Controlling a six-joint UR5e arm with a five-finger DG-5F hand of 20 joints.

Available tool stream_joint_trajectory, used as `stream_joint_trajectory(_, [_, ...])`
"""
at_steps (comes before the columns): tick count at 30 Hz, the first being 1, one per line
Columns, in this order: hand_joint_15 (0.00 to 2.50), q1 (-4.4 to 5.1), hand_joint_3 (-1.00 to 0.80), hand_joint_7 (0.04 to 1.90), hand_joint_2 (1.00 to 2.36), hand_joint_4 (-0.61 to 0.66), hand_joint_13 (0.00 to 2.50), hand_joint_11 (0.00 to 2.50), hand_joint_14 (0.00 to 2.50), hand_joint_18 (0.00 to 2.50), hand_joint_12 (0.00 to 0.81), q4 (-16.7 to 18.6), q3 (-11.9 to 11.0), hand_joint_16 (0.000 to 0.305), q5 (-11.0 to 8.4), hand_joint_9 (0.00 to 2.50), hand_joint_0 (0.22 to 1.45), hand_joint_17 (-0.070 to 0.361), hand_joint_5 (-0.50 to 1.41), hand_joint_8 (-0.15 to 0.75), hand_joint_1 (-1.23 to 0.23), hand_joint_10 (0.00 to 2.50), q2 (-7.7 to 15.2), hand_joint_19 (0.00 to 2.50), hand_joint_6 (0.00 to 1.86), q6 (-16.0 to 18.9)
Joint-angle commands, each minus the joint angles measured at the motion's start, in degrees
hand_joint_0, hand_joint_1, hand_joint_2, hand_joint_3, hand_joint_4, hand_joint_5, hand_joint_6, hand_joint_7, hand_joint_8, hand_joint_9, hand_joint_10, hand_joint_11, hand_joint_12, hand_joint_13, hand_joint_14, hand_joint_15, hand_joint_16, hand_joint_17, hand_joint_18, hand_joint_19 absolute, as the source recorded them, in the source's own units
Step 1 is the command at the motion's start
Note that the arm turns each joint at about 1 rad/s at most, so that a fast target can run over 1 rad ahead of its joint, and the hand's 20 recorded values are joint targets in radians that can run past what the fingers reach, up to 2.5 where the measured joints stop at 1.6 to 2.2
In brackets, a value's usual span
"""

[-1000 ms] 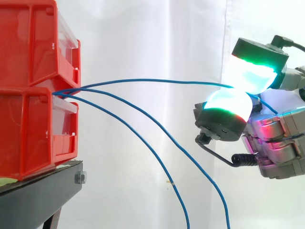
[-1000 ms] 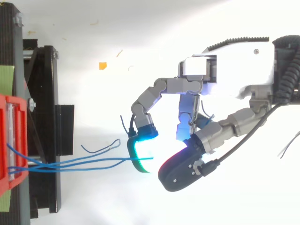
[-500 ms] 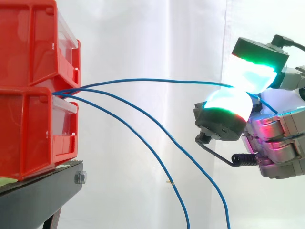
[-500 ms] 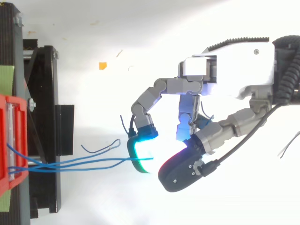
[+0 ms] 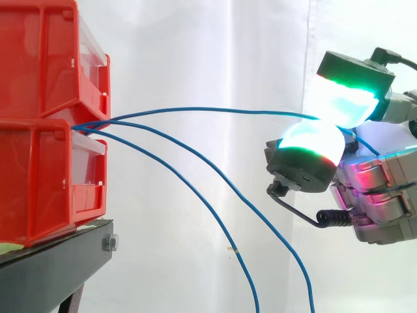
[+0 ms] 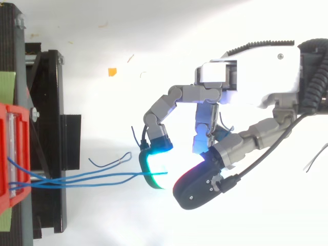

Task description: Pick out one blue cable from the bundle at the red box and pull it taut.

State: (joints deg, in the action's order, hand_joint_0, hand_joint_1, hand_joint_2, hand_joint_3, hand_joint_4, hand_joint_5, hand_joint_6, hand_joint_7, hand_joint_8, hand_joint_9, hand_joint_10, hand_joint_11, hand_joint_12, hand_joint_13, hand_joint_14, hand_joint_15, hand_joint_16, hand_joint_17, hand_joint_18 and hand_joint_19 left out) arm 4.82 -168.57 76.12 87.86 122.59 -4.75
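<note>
Pinching hand [image 5: 378, 189] on top blue cable [image 5: 215, 110], side-on.

Side cam sat level, close beside red bins [image 5: 45, 130]; top cam looked down; both shared bins, blue cable [image 5: 215, 109], hand [image 6: 256, 72].

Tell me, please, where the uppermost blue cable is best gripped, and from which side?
Grip the uppermost blue cable on its far stretch, away from the red bins, where it arches clear above the two sagging cables. Come from the side opposite the bins, fingers above and below; the hand pinches it there.
</note>
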Motion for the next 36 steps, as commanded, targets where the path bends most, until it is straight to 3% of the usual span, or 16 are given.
stream_joint_trajectory(1, [1.45, -0.07, -0.03, 1.11, 1.01, -0.17, 1.46, 1.09, 0.01, 1.33, 0.284, 0.00, -0.01, 0.042, -0.05, 1.44, 0.58, 0.095, -0.05, 0.269, -0.78, 0.02, 0.02, 1.29, 0.85, 0.00])
stream_joint_trajectory(36, [1.45, 0.02, -0.04, 1.12, 1.01, -0.16, 1.46, 1.06, 0.01, 1.31, 0.285, 0.00, -0.01, 0.045, 0.03, 1.44, 0.59, 0.102, -0.05, 0.276, -0.78, 0.03, 0.02, 1.24, 0.84, 0.00])
